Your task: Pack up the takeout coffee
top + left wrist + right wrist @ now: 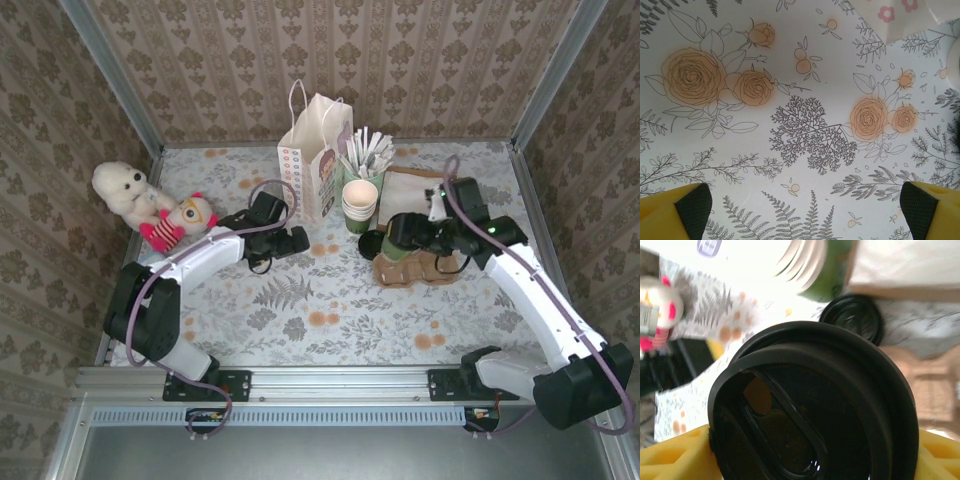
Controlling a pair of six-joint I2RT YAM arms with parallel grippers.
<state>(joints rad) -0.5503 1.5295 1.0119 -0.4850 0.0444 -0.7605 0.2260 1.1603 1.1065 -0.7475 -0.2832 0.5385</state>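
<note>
The right gripper clamps the takeout coffee — loose black lid at its nine o'clock — left gripper wide above the table.

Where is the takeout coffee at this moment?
The takeout coffee is right of centre in the top view, held by the right gripper, just in front of the stack of cream cups and beside the brown tray.

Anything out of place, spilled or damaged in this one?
A loose black lid lies flat left of the takeout coffee, capping nothing. The coffee, gripped in the right pincer, has its own lid on, and no spill is visible.
</note>
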